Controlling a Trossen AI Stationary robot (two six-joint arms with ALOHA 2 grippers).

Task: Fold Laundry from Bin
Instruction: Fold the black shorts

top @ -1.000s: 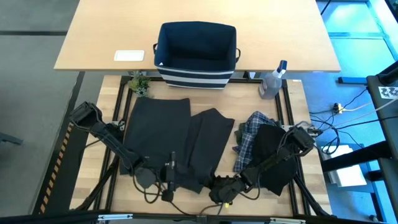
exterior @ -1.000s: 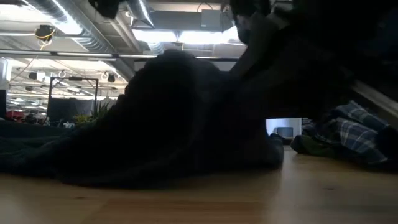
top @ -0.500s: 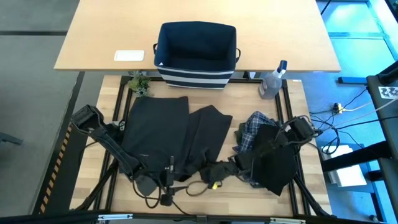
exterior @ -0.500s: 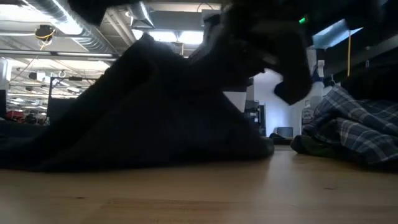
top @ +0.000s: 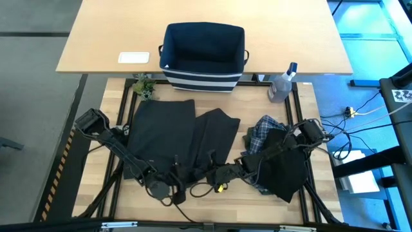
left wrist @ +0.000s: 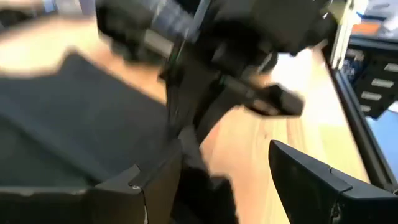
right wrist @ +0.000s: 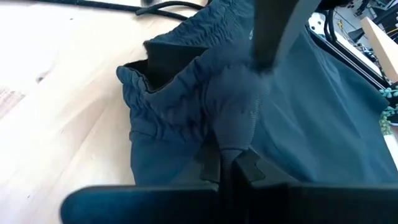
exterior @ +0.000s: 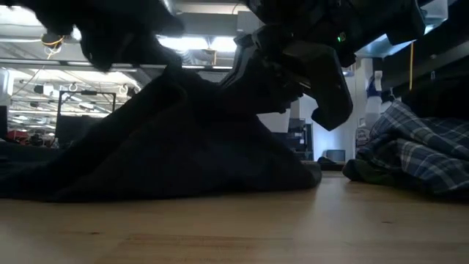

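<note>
The desk [top: 302,106] carries the striped bin [top: 203,57] at its far edge and, spread flat nearer the arms, the dark garment [top: 180,138], its long axis running from the bin side toward the near edge. The plaid shirt [top: 259,138] and a black garment [top: 286,169] lie heaped to the right. The right pincer [top: 215,174] is at the dark garment's near hem, fingers closed on a gathered, elasticated edge that the low view shows lifted into a peak. The left pincer [top: 172,185] sits just beside it at the same hem, fingers partly open and holding nothing. The rest of the garment stretches away from both pincers toward the bin, so a fold would likely carry the hem that way.
</note>
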